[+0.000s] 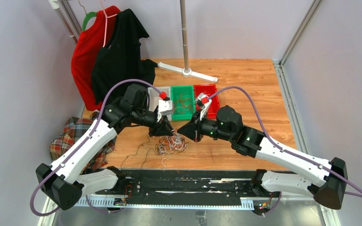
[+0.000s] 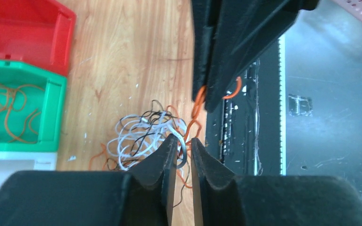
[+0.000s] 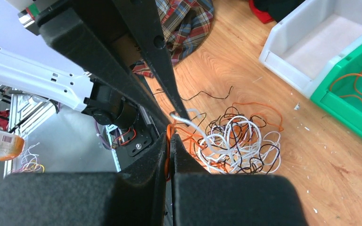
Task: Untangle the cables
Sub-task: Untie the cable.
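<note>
The cables lie as a fist-sized tangle of white, orange and black wires on the wooden table between my grippers; the tangle also shows in the left wrist view and the right wrist view. My left gripper is at the tangle's left top, its jaws nearly together round a raised white cable loop. My right gripper is at the tangle's right, shut on an orange cable pulled up from the pile. That orange cable also shows at the right gripper's tips in the left wrist view.
A white bin, a green bin holding orange cables and a red bin stand just behind the tangle. A loose black wire lies to the left. A plaid cloth lies at the left edge, and a black rail runs along the near edge.
</note>
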Action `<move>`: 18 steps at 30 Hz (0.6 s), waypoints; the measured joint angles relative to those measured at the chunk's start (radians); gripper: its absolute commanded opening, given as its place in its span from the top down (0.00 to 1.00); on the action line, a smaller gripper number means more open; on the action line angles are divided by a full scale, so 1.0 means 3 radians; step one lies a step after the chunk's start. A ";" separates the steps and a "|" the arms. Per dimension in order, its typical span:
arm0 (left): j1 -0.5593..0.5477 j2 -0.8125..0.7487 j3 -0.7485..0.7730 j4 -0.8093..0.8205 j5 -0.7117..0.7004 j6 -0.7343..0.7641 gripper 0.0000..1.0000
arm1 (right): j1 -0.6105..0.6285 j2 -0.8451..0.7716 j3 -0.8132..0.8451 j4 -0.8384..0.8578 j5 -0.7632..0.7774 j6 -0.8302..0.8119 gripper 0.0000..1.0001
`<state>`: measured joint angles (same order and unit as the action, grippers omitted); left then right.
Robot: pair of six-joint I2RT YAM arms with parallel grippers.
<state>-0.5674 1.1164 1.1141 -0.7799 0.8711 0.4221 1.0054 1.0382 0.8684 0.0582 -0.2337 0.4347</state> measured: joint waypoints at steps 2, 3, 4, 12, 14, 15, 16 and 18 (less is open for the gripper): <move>0.0001 0.0000 -0.0010 0.0010 -0.0106 0.0027 0.94 | 0.0000 0.0000 0.0000 -0.0031 -0.0009 0.0010 0.99; 0.0000 -0.0001 -0.0034 0.0036 -0.0187 0.0056 0.96 | 0.0000 -0.0005 0.0000 -0.0053 -0.0008 0.0011 0.99; 0.0000 -0.0001 -0.0056 0.0056 -0.0251 0.0065 0.97 | 0.0000 -0.0013 0.0000 -0.0093 -0.0005 0.0011 0.99; -0.0018 -0.0094 -0.0379 0.0207 -0.1228 0.0112 0.99 | -0.0116 -0.0402 0.0024 -0.0530 0.0027 0.0009 1.00; -0.0018 -0.0102 -0.0403 0.0257 -0.1437 0.0089 0.99 | -0.0153 -0.0551 0.0060 -0.0664 0.0053 0.0006 0.99; -0.0018 -0.0103 -0.0412 0.0295 -0.1539 0.0072 0.95 | -0.0155 -0.0600 0.0074 -0.0699 0.0062 0.0005 1.00; -0.0017 -0.0103 -0.0418 0.0326 -0.1609 0.0062 0.84 | -0.0161 -0.0651 0.0088 -0.0740 0.0074 0.0004 0.99; -0.0018 -0.0104 -0.0430 0.0367 -0.1700 0.0037 0.55 | -0.0175 -0.0724 0.0122 -0.0818 0.0102 0.0001 0.99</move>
<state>-0.5728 1.0851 0.9852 -0.6697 0.3611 0.4332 0.9527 0.8211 0.9051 -0.1871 -0.2031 0.4351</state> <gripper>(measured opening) 0.126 0.022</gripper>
